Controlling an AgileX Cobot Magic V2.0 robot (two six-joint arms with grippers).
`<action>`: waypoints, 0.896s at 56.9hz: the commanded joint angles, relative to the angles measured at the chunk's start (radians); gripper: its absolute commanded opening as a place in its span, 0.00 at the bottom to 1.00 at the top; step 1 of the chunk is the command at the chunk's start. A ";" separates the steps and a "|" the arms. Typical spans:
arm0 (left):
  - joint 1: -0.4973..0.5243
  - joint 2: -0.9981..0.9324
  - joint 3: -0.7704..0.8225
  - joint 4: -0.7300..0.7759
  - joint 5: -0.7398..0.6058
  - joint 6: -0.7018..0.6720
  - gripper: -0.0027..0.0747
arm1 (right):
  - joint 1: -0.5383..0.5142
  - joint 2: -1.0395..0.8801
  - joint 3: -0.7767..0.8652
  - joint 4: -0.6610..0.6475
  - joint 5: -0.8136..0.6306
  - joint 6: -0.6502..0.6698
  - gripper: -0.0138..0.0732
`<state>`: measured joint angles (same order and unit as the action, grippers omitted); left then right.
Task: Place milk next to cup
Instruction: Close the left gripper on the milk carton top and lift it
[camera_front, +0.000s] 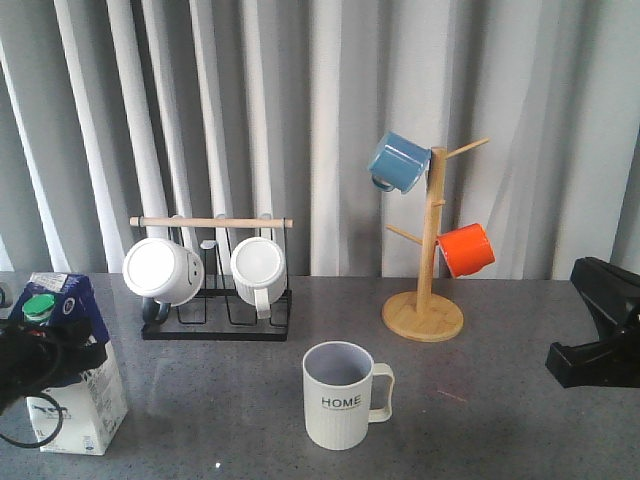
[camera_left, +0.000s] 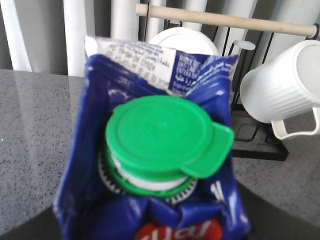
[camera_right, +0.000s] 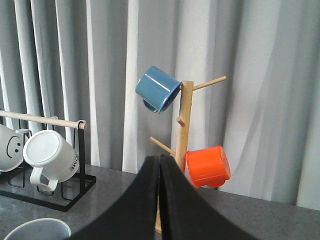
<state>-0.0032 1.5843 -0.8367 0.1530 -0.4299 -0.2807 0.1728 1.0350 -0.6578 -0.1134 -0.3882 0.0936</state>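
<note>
Milk (camera_front: 70, 370) stands up at L gripper (camera_front: 40, 365), grip unclear; cup (camera_front: 340, 395) far right; R gripper (camera_right: 160, 200) closed, empty.

Right gripper (camera_right: 160, 200) closed; left gripper (camera_front: 40, 355) seemingly clamped.

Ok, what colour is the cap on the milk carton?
Green. The cap on the milk shows best in the left wrist view, filling the frame.

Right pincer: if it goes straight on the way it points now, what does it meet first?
Probably the wooden mug tree. The shut right pincer points at its post, beside the orange mug. Depth is unclear, so it might pass close by.
</note>
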 joint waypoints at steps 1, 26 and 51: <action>0.001 -0.036 -0.034 -0.009 -0.101 0.001 0.03 | -0.007 -0.014 -0.033 -0.002 -0.066 0.002 0.15; 0.001 -0.056 -0.036 -0.010 -0.087 0.001 0.03 | -0.007 -0.014 -0.033 -0.002 -0.066 0.002 0.15; -0.274 -0.155 -0.161 -0.313 -0.019 0.410 0.03 | -0.007 -0.014 -0.033 -0.002 -0.066 0.002 0.15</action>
<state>-0.1925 1.4659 -0.9445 0.0290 -0.3714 -0.0525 0.1728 1.0350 -0.6578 -0.1134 -0.3879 0.0936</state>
